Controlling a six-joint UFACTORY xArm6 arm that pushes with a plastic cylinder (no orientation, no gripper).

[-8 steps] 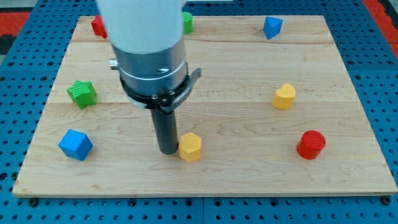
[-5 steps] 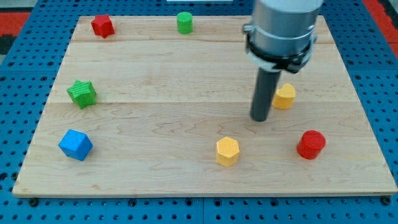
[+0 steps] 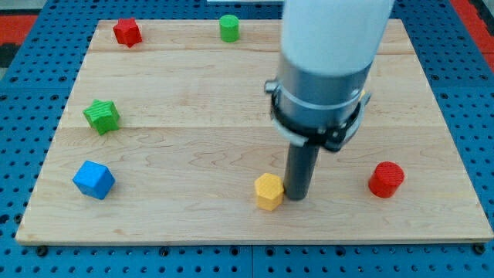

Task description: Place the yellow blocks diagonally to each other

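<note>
Now my tip (image 3: 296,198) touches the right side of the yellow hexagonal block (image 3: 268,191), having crossed from beside the other yellow block, now hidden behind the arm. That block has shifted slightly leftward; the rod grips nothing. Diagonal spacing looks unconfirmed.

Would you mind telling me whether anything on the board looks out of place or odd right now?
Nothing looks damaged or askew. One oddity: only one yellow block shows, a hexagonal one touching my tip on its left side. The arm's body may hide a second. The red cylinder, blue cube and green star sit flat.
</note>
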